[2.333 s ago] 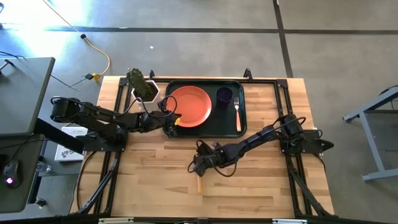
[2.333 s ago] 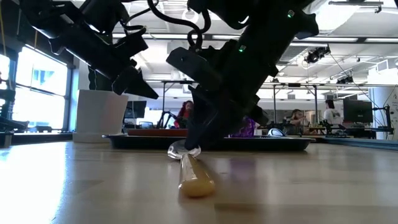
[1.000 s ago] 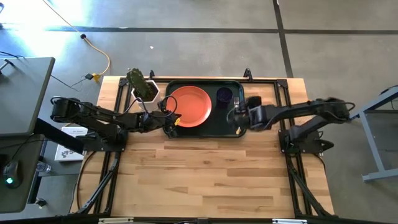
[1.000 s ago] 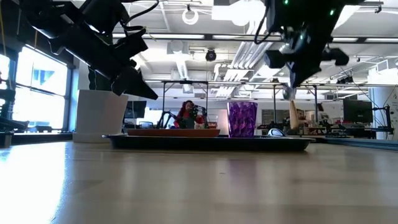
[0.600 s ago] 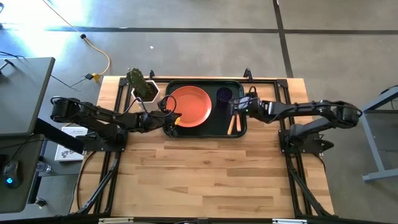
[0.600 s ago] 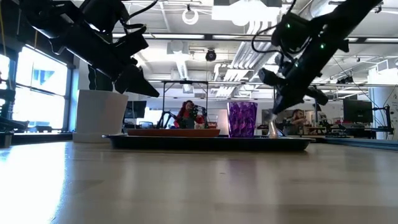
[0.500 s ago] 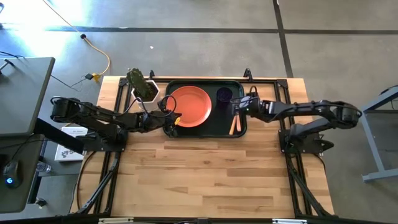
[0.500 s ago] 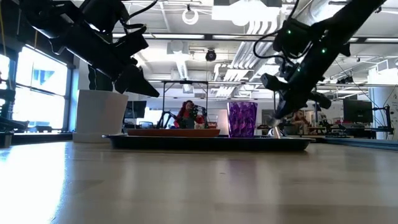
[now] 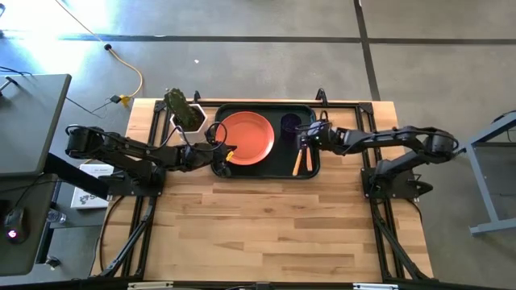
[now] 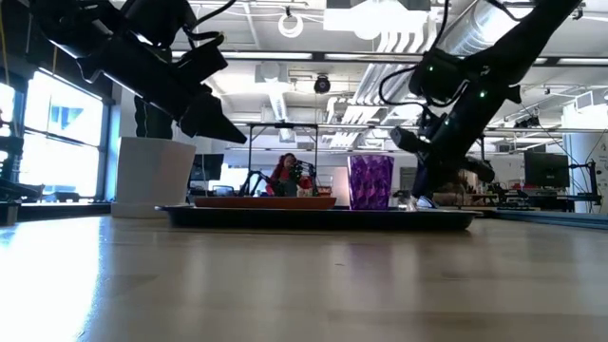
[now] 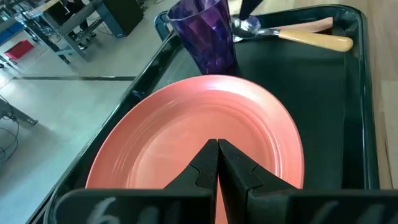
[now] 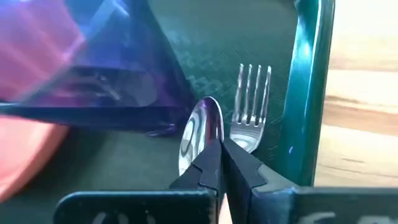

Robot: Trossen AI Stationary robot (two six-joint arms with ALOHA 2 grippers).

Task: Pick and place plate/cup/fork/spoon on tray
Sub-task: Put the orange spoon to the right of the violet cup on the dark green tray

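Note:
The dark green tray (image 9: 270, 172) lies at the table's far middle. On it sit the orange-coral plate (image 9: 244, 137), the purple cup (image 9: 290, 123), the fork (image 12: 252, 93) by the right rim, and the spoon (image 9: 297, 161) slanting beside the fork. My right gripper (image 9: 303, 141) is low over the tray next to the cup (image 12: 93, 74), shut on the spoon's bowl end. My left gripper (image 9: 219, 161) is shut and empty, above the plate's (image 11: 205, 137) near-left edge. My right gripper is shut at the near end of the spoon's silver bowl (image 12: 199, 143); its own fingertips hide the exact spot. The fingers slant down from the table's right side. The orange handle (image 11: 311, 40) lies on the tray floor beside the fork's handle (image 11: 314, 25).
A white pot with a green plant (image 9: 187, 115) stands just left of the tray's far-left corner, behind my left arm. Bare wooden tabletop (image 9: 258, 225) stretches across the near half. People sit in the room beyond the table (image 10: 285, 171).
My right gripper has moved from the table's near half to the tray, next to the cup. The spoon, which hung from it with the handle down, now lies on the tray floor beside the fork. My left arm has kept still.

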